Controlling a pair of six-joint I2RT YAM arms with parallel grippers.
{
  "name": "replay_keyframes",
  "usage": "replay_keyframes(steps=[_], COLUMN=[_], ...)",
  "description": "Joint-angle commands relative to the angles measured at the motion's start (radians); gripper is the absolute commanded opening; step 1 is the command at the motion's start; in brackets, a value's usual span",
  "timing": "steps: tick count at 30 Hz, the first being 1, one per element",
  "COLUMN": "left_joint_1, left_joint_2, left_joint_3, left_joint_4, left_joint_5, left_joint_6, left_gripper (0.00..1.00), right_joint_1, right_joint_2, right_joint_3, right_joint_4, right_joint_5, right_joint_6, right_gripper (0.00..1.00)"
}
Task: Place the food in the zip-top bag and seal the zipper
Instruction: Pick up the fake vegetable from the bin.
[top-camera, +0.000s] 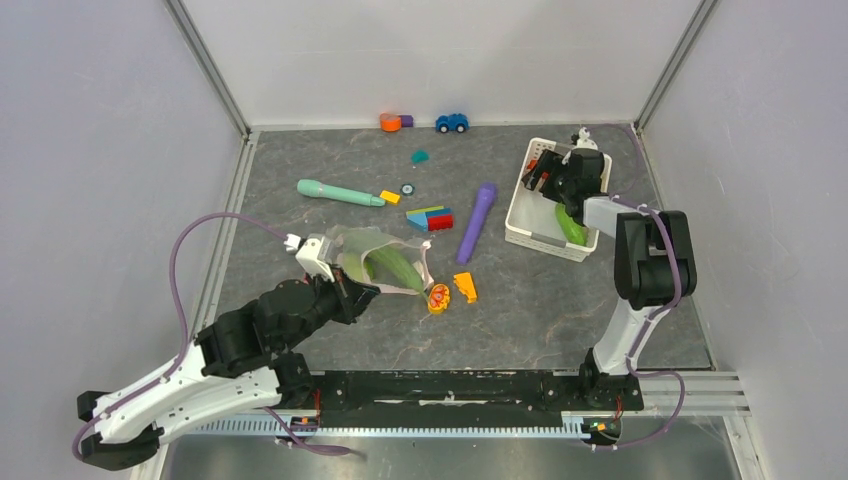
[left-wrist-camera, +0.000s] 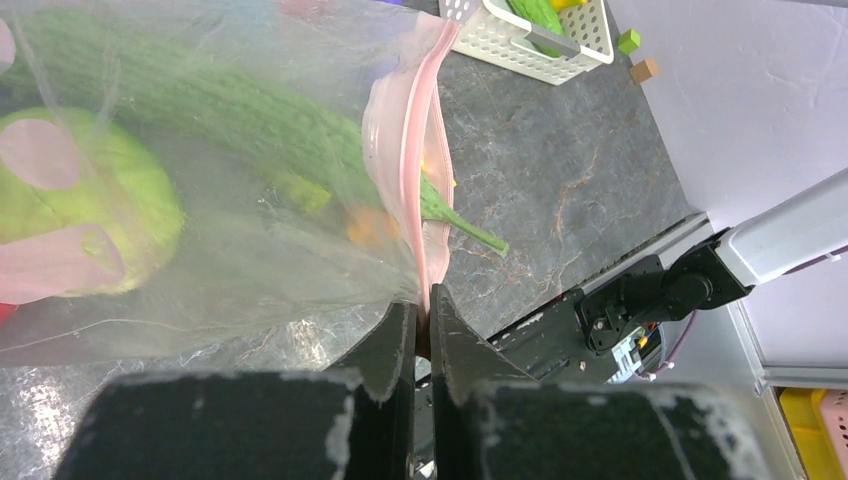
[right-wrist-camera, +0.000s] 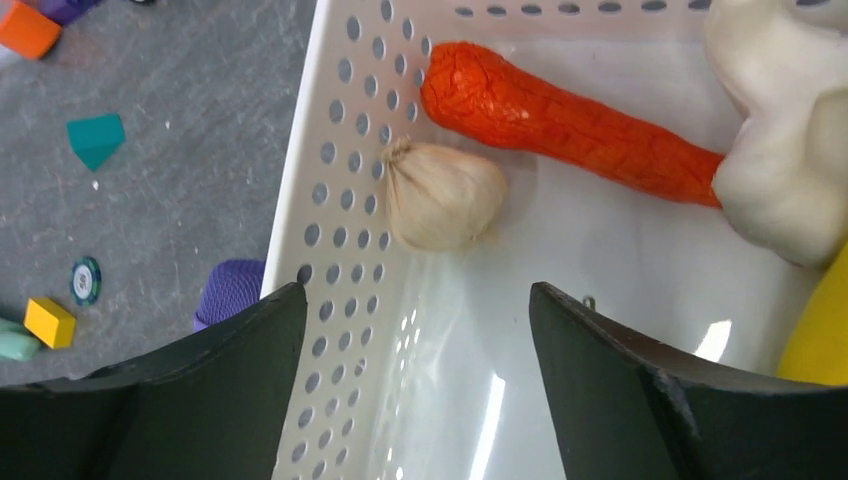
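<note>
Clear plastic forms the one zip-top bag (top-camera: 385, 262) we see left of centre, one cucumber (left-wrist-camera: 200, 95) and one cabbage (left-wrist-camera: 100, 200) inside, its pink zipper (left-wrist-camera: 400, 140) pinched by our left tool (left-wrist-camera: 422, 315), while the right tool (right-wrist-camera: 415, 300) hangs spread over one white basket (right-wrist-camera: 340, 180) holding one carrot (right-wrist-camera: 570, 125) and one beige piece (right-wrist-camera: 440, 195), on a grey marbled worktop (top-camera: 560, 320) between pale walls (top-camera: 440, 50).

You get only a sliver of the yellow piece (right-wrist-camera: 822, 335), cut by the right wrist view's edge. Through the zip-top bag (left-wrist-camera: 250, 285), the cabbage (left-wrist-camera: 120, 200) and cucumber (left-wrist-camera: 200, 100) look blurred.
</note>
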Motion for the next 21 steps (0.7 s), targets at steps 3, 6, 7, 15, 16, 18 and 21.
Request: replay_keyframes(steps=[3, 6, 7, 15, 16, 18, 21], left_joint_1=[-0.001, -0.002, -0.002, -0.002, -0.001, -0.002, -0.002], left_joint_2=[-0.019, -0.018, -0.018, 0.009, 0.016, 0.029, 0.047], left_joint_3=[-0.019, -0.019, -0.018, -0.011, -0.011, -0.011, -0.010], left_joint_4=[0.029, 0.030, 0.030, 0.045, 0.047, 0.049, 0.060], left_joint_5=[-0.033, -0.034, -0.034, -0.041, -0.041, -0.037, -0.031], left_joint_6=[-0.034, -0.036, -0.036, -0.045, -0.050, -0.055, -0.060], left_gripper=[0.06, 0.06, 0.06, 0.05, 0.05, 0.05, 0.04], right_joint_1=[0.001, 0.001, 0.002, 0.002, 0.002, 0.002, 0.001], right_joint_2=[0.059, 0.072, 0.076, 0.137, 0.146, 0.163, 0.174], right_joint_3=[-0.015, -0.035, -0.042, -0.026, -0.021, -0.002, -0.002], right_joint_4=[0.253, 0.314, 0.330, 0.324, 0.317, 0.278, 0.269], right_joint_5=[0.039, 0.033, 0.032, 0.040, 0.045, 0.067, 0.080], right_joint_6=[0.048, 0.032, 0.032, 0.021, 0.014, 0.002, -0.018], right_gripper=[0.82, 0.81, 0.81, 0.79, 0.78, 0.77, 0.77])
